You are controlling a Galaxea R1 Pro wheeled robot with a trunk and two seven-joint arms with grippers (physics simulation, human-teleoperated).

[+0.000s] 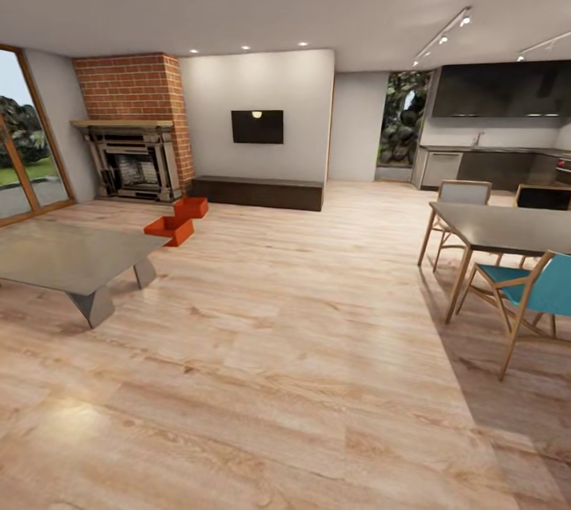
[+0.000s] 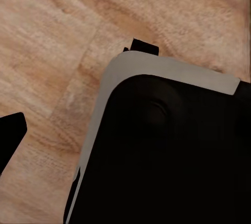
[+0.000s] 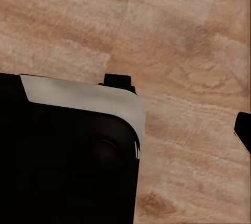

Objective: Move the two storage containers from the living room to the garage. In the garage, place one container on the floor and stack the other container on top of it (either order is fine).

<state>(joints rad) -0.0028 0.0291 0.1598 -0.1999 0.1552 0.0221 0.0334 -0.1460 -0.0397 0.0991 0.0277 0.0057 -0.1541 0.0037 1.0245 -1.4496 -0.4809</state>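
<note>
Two red-orange low-walled rectangular storage containers (image 1: 178, 220) lie touching on the light wood plank floor (image 1: 301, 351), far ahead and leftward, nearer my left arm; I cannot tell either jaws' state.

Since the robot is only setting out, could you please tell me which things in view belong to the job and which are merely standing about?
Belong to the job:
- nearer storage container, on the wood floor
- farther storage container, just behind it

Standing about:
- grey coffee table
- brick fireplace
- wall television
- dining table
- teal chair
</note>
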